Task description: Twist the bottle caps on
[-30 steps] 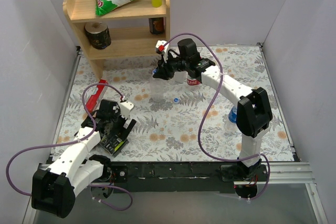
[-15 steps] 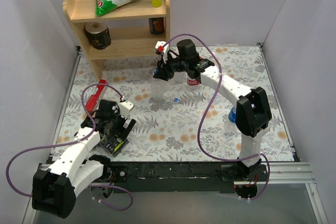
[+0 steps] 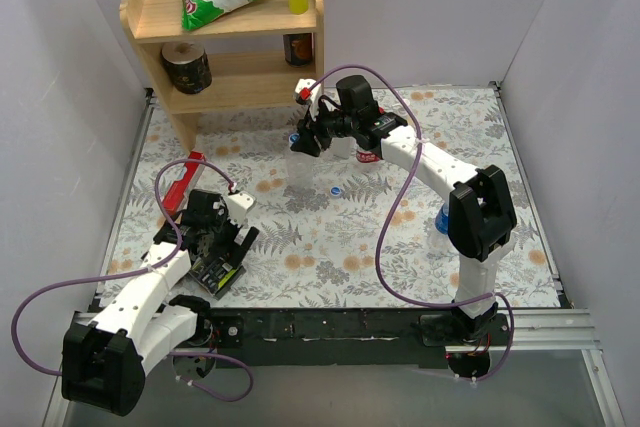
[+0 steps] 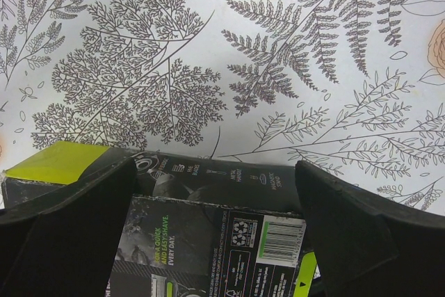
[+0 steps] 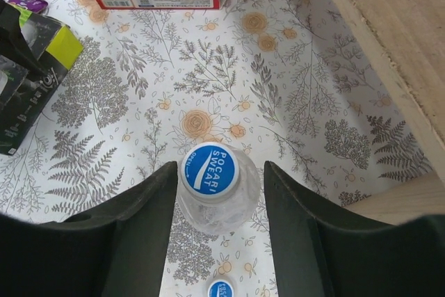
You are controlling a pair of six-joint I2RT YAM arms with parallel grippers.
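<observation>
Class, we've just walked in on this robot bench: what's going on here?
The right gripper hangs over a clear bottle near the wooden shelf. Its jaws are open either side of the blue cap sitting on the bottle's neck, not pinching it. Another small blue cap lies loose on the table close by. The left gripper is open too, low over a black and green box, holding nothing.

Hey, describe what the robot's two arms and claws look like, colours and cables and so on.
The left arm and the right arm both have white shell links joined by chunky black joints. A thin purple cable loops loosely along each. The left claw and the right claw have broad, matte black fingers. No markings are readable.
</observation>
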